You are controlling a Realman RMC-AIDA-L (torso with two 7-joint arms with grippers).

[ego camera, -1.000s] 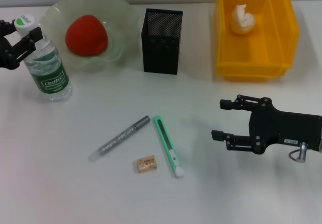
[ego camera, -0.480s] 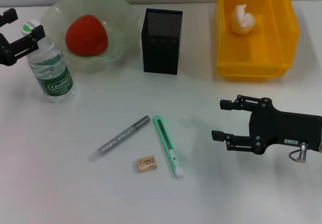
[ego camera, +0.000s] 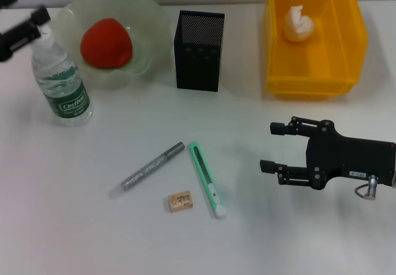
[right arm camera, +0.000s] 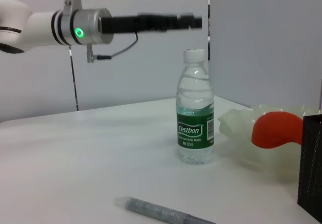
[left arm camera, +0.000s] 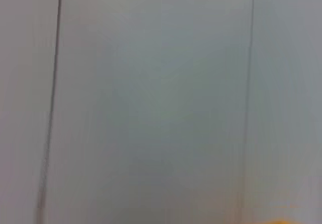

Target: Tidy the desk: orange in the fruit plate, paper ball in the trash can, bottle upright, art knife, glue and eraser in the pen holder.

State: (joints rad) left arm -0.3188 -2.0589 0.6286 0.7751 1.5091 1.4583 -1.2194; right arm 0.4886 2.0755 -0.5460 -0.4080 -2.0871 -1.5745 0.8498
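Lifted clear of the capped clear plastic water bottle with a green label [ego camera: 60, 82], which stands upright on the white desk [ego camera: 93, 238] beside the pale green fruit plate [ego camera: 148, 34], the left gripper [ego camera: 18, 28] hovers empty, fingers parted, while the right gripper [ego camera: 278, 146] hangs open, empty, over the desk.

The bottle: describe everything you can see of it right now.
The bottle is clear plastic with a white cap and a green Cestbon label around its lower body, and it looks filled with water. It stands upright on the white table, beside the pale green fruit plate. The left hand is raised just above the cap, apart from it in the right wrist view.
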